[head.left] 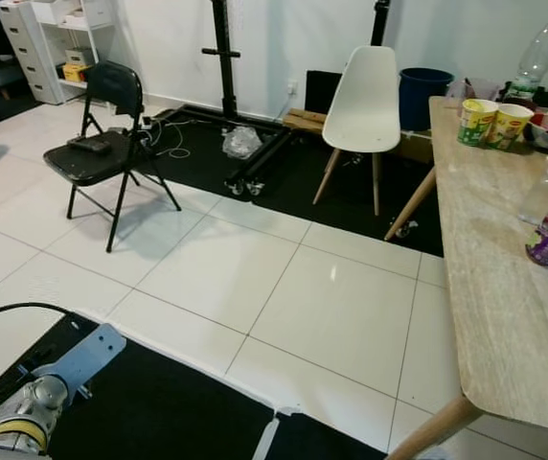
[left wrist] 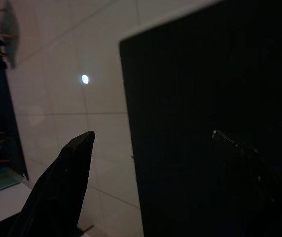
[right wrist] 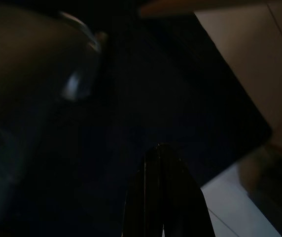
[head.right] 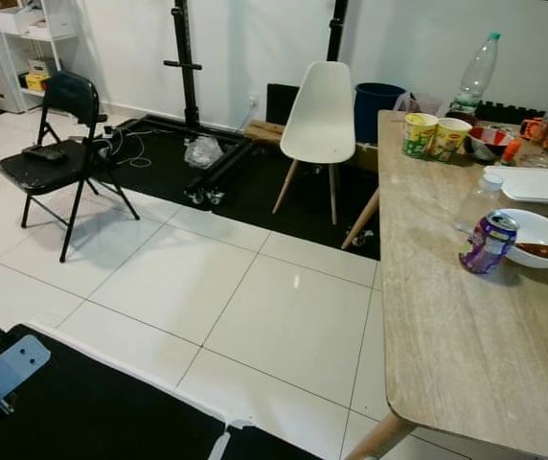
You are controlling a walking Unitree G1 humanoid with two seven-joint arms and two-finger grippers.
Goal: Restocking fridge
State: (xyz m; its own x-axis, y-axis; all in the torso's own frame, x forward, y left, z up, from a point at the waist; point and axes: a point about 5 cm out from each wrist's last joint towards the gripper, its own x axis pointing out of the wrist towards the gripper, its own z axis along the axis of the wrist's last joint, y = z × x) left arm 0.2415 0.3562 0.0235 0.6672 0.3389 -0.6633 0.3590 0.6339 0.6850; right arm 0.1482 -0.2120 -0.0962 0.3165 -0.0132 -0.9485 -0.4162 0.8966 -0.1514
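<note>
A purple drink can (head.right: 488,242) stands on the light wooden table (head.right: 446,326) at my right, next to a white bowl (head.right: 540,235). Further back on the table are two yellow noodle cups (head.right: 432,136) and a tall clear plastic bottle (head.right: 475,72). My left arm (head.left: 39,398) hangs low at the left over a black floor mat (head.right: 111,412). In the left wrist view my left gripper (left wrist: 152,133) is open, with nothing between its fingers, above the mat's edge and white tiles. My right gripper (right wrist: 161,148) hangs in the dark, its fingers pressed together.
A white chair (head.right: 320,120) stands at the table's far corner, beside a blue bin (head.right: 377,101). A black folding chair (head.right: 54,153) is at the far left. A black stand on wheels (head.right: 190,105) and cables sit on dark matting by the wall. White tiles lie between.
</note>
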